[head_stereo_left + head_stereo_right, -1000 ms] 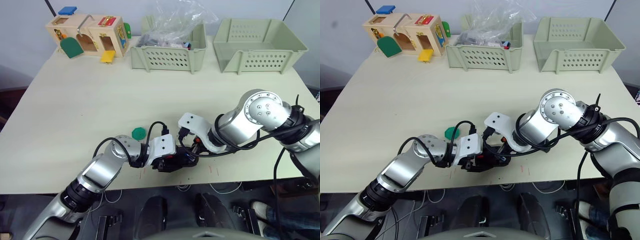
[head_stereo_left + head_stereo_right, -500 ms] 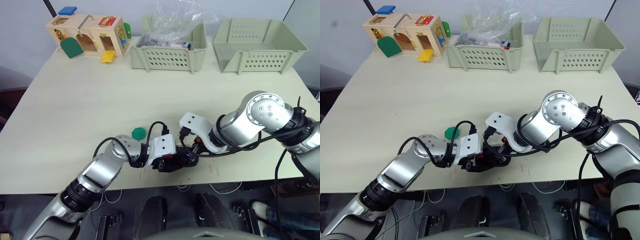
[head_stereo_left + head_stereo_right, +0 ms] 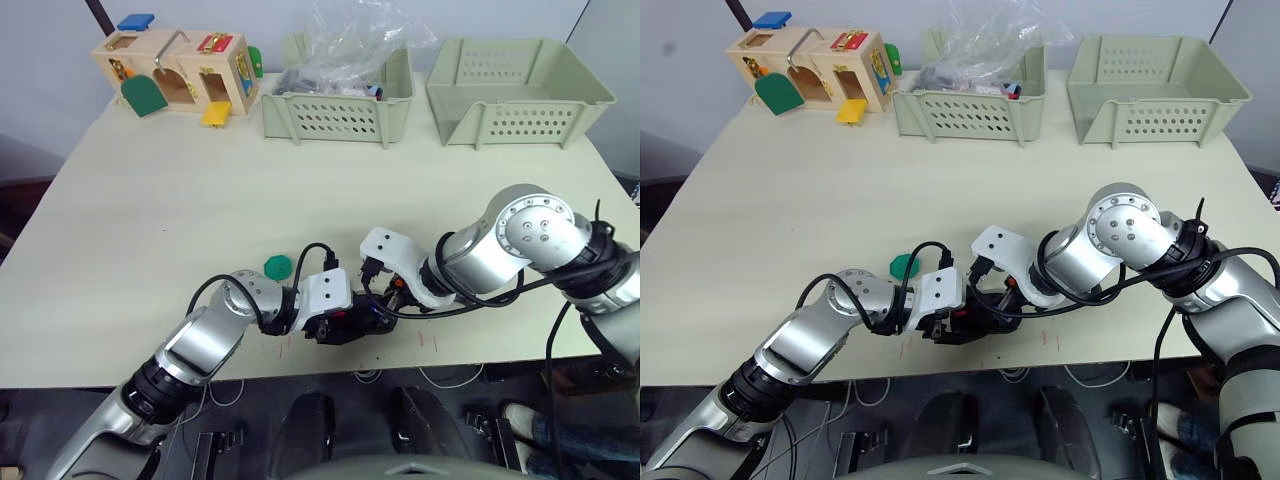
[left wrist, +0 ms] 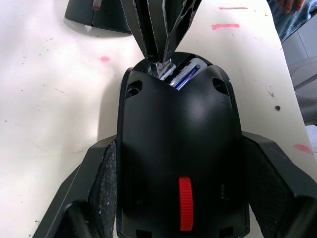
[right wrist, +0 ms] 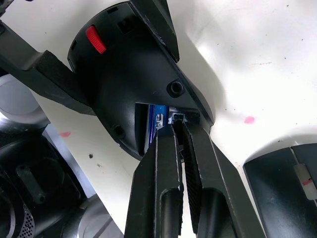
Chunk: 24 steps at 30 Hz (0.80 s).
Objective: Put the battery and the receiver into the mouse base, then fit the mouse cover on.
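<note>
1. Mouse base (image 4: 181, 148), black with a red mark, sitting near the 6 o'clock edge of the pale surface (image 3: 180, 200), clamped on both flanks between the padded fingers (image 4: 106, 183) of the left end effector (image 4: 181, 198).
2. Battery (image 4: 185, 75), blue and white, lying in the open compartment at the base's far end, partly tucked under the shell.
3. Right end effector (image 5: 177, 130) reaching into that same compartment from the 3 o'clock side, fingers pressed almost together on a small silvery piece just beside the battery; cannot tell what the piece is.
4. Mouse cover (image 5: 287, 176), smooth black, resting flat on the surface just beyond the base, apart from it.
5. Green disc (image 3: 277, 266) on the surface at about 10 o'clock from the base, near the left wrist.
6. Red marks (image 4: 225, 26) on the surface around the base.
7. Toward 12 o'clock, at the far edge: a wooden latch box (image 3: 175, 70) at 11 o'clock, a slotted bin with a plastic bag (image 3: 335, 95) at 12, another slotted bin (image 3: 515, 90) at 1 o'clock.
</note>
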{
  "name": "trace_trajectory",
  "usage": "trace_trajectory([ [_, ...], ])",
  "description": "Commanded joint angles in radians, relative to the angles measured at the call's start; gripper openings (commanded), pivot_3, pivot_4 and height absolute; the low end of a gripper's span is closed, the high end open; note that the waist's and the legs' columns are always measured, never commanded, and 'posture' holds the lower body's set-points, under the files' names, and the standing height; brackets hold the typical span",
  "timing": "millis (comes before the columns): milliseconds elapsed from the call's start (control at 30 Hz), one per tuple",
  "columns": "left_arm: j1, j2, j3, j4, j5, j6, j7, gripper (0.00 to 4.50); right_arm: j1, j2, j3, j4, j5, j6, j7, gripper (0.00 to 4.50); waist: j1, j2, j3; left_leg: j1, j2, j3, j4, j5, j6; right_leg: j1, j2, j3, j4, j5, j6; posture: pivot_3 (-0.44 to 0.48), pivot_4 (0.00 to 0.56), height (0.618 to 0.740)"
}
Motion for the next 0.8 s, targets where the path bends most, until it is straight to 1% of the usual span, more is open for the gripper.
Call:
trace_trajectory([
  [33, 0.025, 0.011, -0.029, 0.030, 0.032, 0.025, 0.008, 2.87, 0.042, 0.007, 0.023, -0.012, -0.003, 0.050, 0.034, 0.00, 0.000, 0.000, 0.000, 0.000, 0.000, 0.000, 0.000, 0.000, 0.000, 0.000, 0.000, 0.000, 0.000, 0.000, 0.000, 0.000, 0.150, 0.740],
  [233, 0.025, 0.011, -0.029, 0.030, 0.033, 0.024, 0.010, 2.87, 0.044, 0.016, 0.003, -0.014, 0.028, 0.042, 0.047, 0.00, 0.000, 0.000, -0.001, 0.000, 0.000, 0.000, 0.000, 0.000, 0.000, 0.000, 0.000, 0.000, 0.000, 0.000, 0.000, 0.000, 0.150, 0.740],
  [500, 0.019, 0.006, -0.030, 0.039, 0.034, 0.022, 0.009, 2.87, 0.036, 0.023, -0.003, -0.027, 0.007, 0.059, 0.056, 0.00, 0.000, 0.000, -0.001, 0.000, 0.000, 0.000, 0.000, 0.000, 0.000, 0.000, 0.000, 0.000, 0.000, 0.000, 0.000, 0.000, 0.150, 0.740],
  [800, 0.015, 0.011, -0.029, 0.041, 0.032, 0.023, 0.002, 2.87, 0.057, 0.031, -0.017, -0.034, 0.008, 0.058, 0.071, 0.00, 0.001, 0.000, -0.001, 0.000, 0.000, 0.000, 0.000, 0.000, 0.000, 0.000, 0.000, 0.000, 0.000, 0.000, 0.000, 0.000, 0.150, 0.740],
])
